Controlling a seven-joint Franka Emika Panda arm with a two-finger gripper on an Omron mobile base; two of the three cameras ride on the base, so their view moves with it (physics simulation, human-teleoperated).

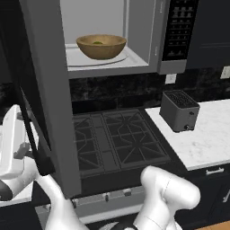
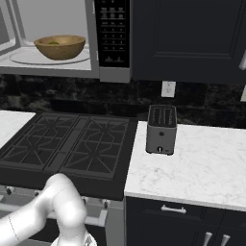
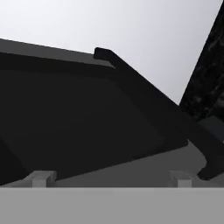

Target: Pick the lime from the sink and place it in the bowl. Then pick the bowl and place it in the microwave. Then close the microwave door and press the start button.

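- Wooden bowl (image 1: 101,46) sits on the turntable inside the open microwave (image 1: 148,40), with the lime (image 1: 98,42) resting in it.
- Microwave door (image 1: 49,103) stands swung open at the left; its frame is grey metal, its panel dark glass.
- Its dark vertical handle (image 3: 148,100) lies close before the gripper (image 3: 111,177), whose jaws are spread wide and empty.
- Judged rigid and hinged, the door should swing under a steady push near the handle edge; the glass looks slippery.

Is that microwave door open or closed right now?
Open. The microwave door swings out toward the camera, leaving the pale inside uncovered, where the bowl sits on the round plate.
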